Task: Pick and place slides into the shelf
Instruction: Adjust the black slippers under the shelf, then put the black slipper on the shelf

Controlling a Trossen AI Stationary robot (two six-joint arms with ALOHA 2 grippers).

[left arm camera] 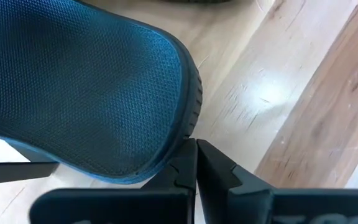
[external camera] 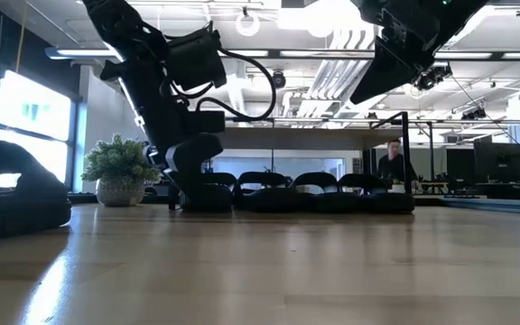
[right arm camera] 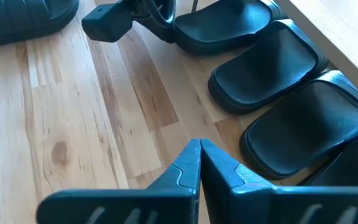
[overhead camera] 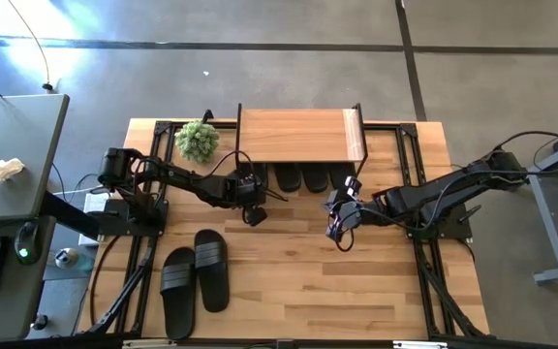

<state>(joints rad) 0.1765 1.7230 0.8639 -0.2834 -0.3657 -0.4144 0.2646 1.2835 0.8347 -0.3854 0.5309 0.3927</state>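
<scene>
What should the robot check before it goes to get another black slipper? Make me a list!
1. Left gripper empty and shut: ok. Its fingers meet with nothing between them, right beside the heel of the slide just placed.
2. Right gripper empty and shut: ok, it hovers over bare table.
3. Slides already under the shelf: ok, heels poke out in a row; exact count cannot tell.
4. Slides left to fetch: ok, two slides lie side by side on the table's left front.
5. Path to them: ok, nothing lies between the left gripper and the pair.
6. Plant: ok, upright beside the shelf, out of the way.
</scene>
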